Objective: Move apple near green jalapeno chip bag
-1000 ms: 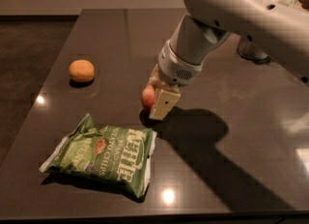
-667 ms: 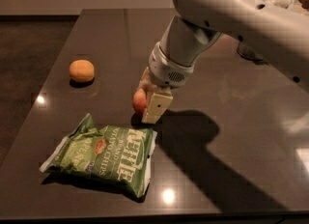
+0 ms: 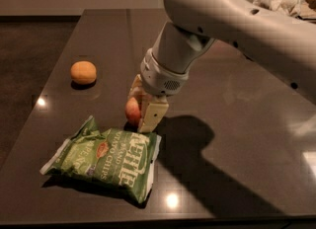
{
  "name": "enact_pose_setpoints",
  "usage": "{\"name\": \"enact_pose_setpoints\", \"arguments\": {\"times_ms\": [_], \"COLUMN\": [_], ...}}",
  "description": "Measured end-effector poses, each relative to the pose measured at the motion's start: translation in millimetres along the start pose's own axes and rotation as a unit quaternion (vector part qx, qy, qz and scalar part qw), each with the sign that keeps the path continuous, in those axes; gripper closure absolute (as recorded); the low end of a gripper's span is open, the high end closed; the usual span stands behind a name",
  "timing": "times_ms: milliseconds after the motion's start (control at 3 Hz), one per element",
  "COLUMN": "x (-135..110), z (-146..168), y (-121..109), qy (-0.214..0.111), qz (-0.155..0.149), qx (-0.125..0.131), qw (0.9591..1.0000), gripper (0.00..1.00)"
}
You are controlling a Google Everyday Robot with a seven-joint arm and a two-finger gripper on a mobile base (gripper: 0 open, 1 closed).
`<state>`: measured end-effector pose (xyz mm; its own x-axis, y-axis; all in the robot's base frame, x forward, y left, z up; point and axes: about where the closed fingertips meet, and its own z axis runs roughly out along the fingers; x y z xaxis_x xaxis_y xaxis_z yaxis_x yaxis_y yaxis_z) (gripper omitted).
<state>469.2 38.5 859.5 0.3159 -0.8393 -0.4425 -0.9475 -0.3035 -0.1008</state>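
Claw: you had the claw (image 3: pixel 142 105) down low over the bench (image 3: pixel 237 124), pointing downward, right at the top right corner of the green jalapeno chip bag (image 3: pixel 106 159).
Grip: your claw was opening around the apple (image 3: pixel 131 110), with one pale finger (image 3: pixel 152 117) in front on its right and the other behind it.
Apple: red with yellowish patches, it sat between the fingers at bench level, just beside the bag's upper edge. I couldn't tell you whether it touched the bench or the bag.
Bag: it lay flat and crinkled at the front left, white lettering facing up.
Orange fruit (image 3: pixel 83 72): it sat alone at the back left, well apart from your apple.
Arm (image 3: pixel 232 16): it came in from the upper right.
Shadow (image 3: pixel 197 144): a dark one fell on the bench just right of the bag.
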Motion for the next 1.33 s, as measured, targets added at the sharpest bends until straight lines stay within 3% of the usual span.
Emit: {"name": "enact_pose_setpoints", "arguments": {"times_ms": [667, 1000, 1333], "x": [-2.1, -3.2, -3.3], "z": [-1.3, -1.6, -1.6], "y": [4.6, 5.2, 5.2], "qy": [-0.009, -0.008, -0.008], "qz": [-0.018, -0.020, -0.020], "qx": [0.000, 0.000, 0.000], "qw": [0.9998, 0.9998, 0.9998], "gripper": [0.12, 0.00, 0.00]}}
